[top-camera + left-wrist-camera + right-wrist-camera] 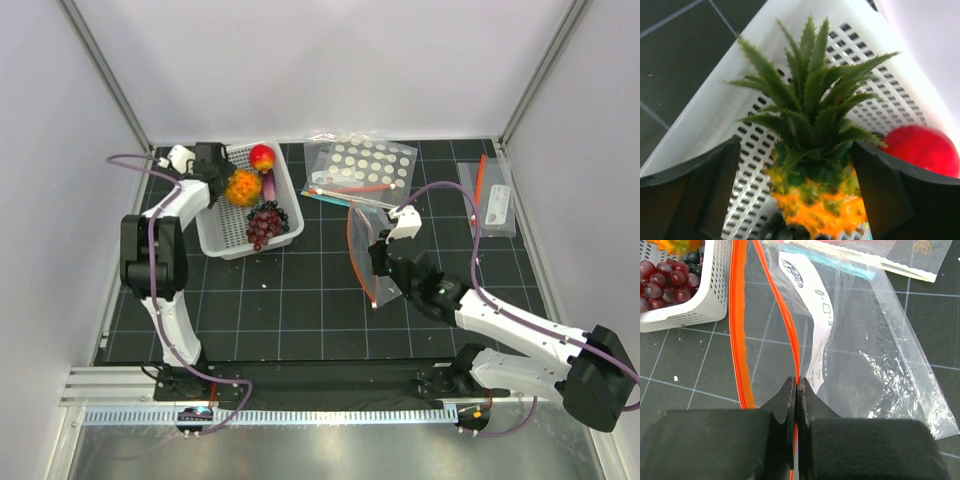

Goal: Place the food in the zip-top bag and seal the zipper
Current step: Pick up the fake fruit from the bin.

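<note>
The orange pineapple (820,212) with green leaves stands in the white basket (228,238), between the fingers of my left gripper (796,150), which is open around it. The red-yellow apple (922,150) lies just behind it, at the basket's far end (262,157). The dark purple grape bunch (266,223) fills the basket's near end. My right gripper (797,382) is shut on one lip of the red-orange zipper (790,335). It holds the clear zip-top bag (362,250) upright with its mouth spread; the other lip (737,340) bows out toward the basket.
A larger clear bag printed with white dots (365,165) lies behind the held bag. A small clear bag with a white label (495,200) lies at the far right. White walls enclose the black gridded mat (300,300) on three sides.
</note>
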You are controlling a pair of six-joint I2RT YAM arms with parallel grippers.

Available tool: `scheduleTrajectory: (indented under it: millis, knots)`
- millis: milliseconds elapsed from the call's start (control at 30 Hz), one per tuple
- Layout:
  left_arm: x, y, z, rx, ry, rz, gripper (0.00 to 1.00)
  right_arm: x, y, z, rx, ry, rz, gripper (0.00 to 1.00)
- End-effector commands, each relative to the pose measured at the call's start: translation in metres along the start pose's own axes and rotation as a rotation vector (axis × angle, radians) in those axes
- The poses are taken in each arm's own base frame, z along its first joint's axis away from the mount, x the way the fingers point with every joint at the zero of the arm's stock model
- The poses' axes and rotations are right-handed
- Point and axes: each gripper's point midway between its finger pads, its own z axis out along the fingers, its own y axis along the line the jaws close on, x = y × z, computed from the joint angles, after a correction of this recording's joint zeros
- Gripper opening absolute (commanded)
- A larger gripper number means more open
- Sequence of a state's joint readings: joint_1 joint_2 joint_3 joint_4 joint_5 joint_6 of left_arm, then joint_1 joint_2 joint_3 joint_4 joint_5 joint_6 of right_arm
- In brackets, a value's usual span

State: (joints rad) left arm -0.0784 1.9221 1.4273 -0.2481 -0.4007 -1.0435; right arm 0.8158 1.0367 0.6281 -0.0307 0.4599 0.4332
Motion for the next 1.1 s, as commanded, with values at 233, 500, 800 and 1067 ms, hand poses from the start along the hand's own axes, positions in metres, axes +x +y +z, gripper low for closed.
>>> scheduleTrajectory:
  millis: [233, 500, 800, 1067]
  knots:
    - [-0.016, -0.024, 0.033, 0.159, -0.026, 0.005, 0.18, -0.014, 0.007, 0.001, -0.021, -0.040, 0.049, 0.01]
    - [-0.031, -0.062, -0.033, 0.367, -0.032, -0.063, 0.00, -0.016, 0.003, 0.000, -0.001, -0.052, 0.050, 0.01]
    - [-0.050, -0.100, -0.138, 0.576, -0.026, -0.096, 0.00, -0.013, -0.007, 0.008, 0.059, -0.053, 0.012, 0.01]
    - [-0.047, -0.111, -0.230, 0.770, 0.046, -0.148, 0.00, -0.016, -0.008, 0.010, 0.038, -0.063, 0.020, 0.01]
